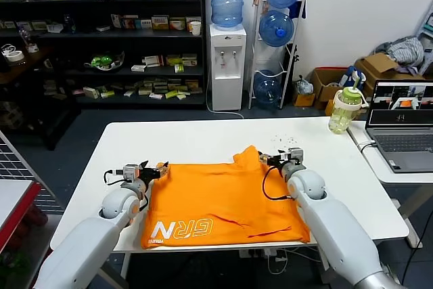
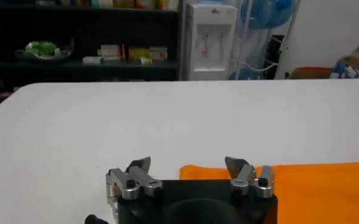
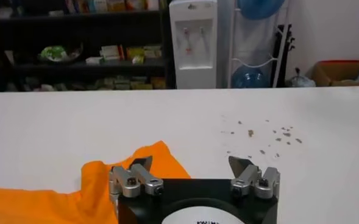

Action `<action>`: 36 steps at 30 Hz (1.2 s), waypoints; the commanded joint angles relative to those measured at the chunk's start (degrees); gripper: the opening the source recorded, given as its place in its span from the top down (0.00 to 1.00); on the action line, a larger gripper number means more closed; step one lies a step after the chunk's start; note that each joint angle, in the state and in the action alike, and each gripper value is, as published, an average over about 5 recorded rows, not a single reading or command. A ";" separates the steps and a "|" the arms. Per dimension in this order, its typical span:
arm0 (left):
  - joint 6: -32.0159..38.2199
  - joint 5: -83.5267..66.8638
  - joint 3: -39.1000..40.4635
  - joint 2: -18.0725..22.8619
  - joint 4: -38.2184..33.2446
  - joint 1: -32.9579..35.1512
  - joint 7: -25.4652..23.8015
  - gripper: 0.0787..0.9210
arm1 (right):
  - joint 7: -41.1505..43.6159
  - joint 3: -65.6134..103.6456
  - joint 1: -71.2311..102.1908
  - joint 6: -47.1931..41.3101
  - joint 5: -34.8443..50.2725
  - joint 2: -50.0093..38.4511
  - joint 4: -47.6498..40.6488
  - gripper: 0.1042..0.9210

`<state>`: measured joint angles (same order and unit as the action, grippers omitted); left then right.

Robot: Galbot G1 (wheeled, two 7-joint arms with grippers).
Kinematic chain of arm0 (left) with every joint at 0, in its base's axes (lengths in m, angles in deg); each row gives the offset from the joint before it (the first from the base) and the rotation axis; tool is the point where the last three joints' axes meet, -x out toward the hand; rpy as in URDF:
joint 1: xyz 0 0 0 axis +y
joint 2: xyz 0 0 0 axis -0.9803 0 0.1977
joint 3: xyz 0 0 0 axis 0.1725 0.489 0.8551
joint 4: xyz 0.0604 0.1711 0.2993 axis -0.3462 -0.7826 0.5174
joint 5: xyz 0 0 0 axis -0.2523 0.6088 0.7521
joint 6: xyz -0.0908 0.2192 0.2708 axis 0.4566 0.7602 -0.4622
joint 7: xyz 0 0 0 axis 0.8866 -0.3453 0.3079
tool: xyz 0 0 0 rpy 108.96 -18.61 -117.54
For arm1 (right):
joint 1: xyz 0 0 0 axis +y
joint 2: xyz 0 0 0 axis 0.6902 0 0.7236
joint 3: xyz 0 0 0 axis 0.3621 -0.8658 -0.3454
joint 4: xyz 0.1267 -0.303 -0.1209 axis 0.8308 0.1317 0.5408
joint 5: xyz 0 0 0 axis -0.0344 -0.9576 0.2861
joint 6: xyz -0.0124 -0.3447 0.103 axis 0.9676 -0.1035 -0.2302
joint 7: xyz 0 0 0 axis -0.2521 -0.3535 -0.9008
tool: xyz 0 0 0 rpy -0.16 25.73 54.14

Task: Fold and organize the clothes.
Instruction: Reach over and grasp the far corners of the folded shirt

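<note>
The orange T-shirt [image 1: 220,201] lies flat on the white table [image 1: 203,137], folded, with white lettering at its near left corner. My left gripper [image 1: 143,170] is open at the shirt's far left corner; in the left wrist view the gripper [image 2: 190,164] has the shirt's edge [image 2: 313,182] just beyond its fingers. My right gripper [image 1: 281,158] is open at the shirt's far right corner; in the right wrist view the gripper [image 3: 190,163] stands over a raised point of the shirt [image 3: 158,159]. Neither holds cloth.
A green-capped bottle [image 1: 345,109] stands at the table's far right edge. A laptop [image 1: 402,126] sits on a side table to the right. Small dark specks [image 3: 261,137] lie on the table beyond the right gripper. Shelves and a water dispenser [image 1: 226,65] stand behind.
</note>
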<state>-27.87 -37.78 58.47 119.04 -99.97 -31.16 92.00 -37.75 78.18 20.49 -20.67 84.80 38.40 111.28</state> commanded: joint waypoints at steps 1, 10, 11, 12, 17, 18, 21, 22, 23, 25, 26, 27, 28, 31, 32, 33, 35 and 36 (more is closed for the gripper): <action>-1.99 -1.54 2.57 0.40 5.33 -4.70 -1.38 0.12 | 1.27 -2.34 -4.50 -1.33 -0.55 1.76 -6.96 0.12; -3.36 -3.22 3.31 -0.33 3.41 -4.36 -0.03 0.12 | 1.71 -2.58 -5.28 -2.70 -0.41 2.65 -9.11 0.15; -3.52 -3.41 3.39 -0.41 3.17 -4.33 0.17 0.12 | 1.75 -2.63 -5.29 -2.97 -0.26 2.69 -9.26 0.18; -3.68 -3.63 3.46 -0.50 2.94 -4.30 0.35 0.13 | 1.81 -2.71 -5.28 -3.27 -0.03 2.70 -9.36 0.20; -4.11 -4.06 3.80 -0.88 2.34 -4.19 0.81 0.27 | 2.34 -2.98 -5.06 -4.08 0.83 2.72 -9.33 0.38; -4.14 -4.06 3.83 -0.93 2.31 -4.15 0.82 0.30 | 2.47 -2.99 -5.03 -4.14 0.90 2.74 -9.32 0.41; -4.18 -4.05 3.89 -1.02 2.24 -3.95 0.76 0.40 | 2.64 -3.01 -5.00 -4.23 1.01 2.77 -9.27 0.52; -4.16 -4.05 3.90 -1.03 2.23 -3.89 0.73 0.44 | 2.73 -3.03 -4.97 -4.20 1.03 2.75 -9.21 0.55; -4.14 -4.04 3.90 -1.03 2.22 -3.83 0.71 0.47 | 2.78 -3.06 -4.95 -4.15 1.05 2.73 -9.14 0.59; -4.06 -4.02 3.88 -0.97 2.20 -3.74 0.68 0.53 | 2.93 -3.10 -4.86 -3.90 1.04 2.65 -8.90 0.66; -4.00 -4.01 3.87 -0.92 2.18 -3.70 0.68 0.56 | 3.02 -3.14 -4.79 -3.69 1.01 2.60 -8.76 0.70; -3.95 -4.01 3.85 -0.89 2.13 -3.68 0.66 0.59 | 3.10 -3.17 -4.73 -3.44 0.94 2.55 -8.60 0.73; -3.89 -4.00 3.84 -0.86 2.08 -3.65 0.64 0.64 | 3.20 -3.20 -4.65 -3.10 0.85 2.49 -8.41 0.76; -3.75 -3.94 3.83 -0.82 1.93 -3.63 0.59 0.75 | 3.51 -3.24 -4.45 -1.85 0.54 2.37 -7.98 0.87; -3.72 -3.92 3.85 -0.84 1.86 -3.63 0.60 0.78 | 3.65 -3.22 -4.39 -1.32 0.44 2.33 -7.86 0.91; -3.71 -3.90 3.86 -0.87 1.78 -3.62 0.62 0.80 | 3.79 -3.21 -4.35 -0.67 0.35 2.30 -7.74 0.93; -3.71 -3.89 3.87 -0.98 1.54 -3.61 0.66 0.87 | 4.18 -3.18 -4.27 0.81 0.11 2.17 -7.43 0.97; -3.71 -3.89 3.89 -1.05 1.40 -3.60 0.67 0.90 | 4.33 -3.18 -4.23 1.46 0.03 2.08 -7.26 0.98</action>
<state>-31.50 -41.53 62.25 118.08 -98.48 -34.53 92.62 -33.90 75.07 16.46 -21.90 85.01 40.36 103.95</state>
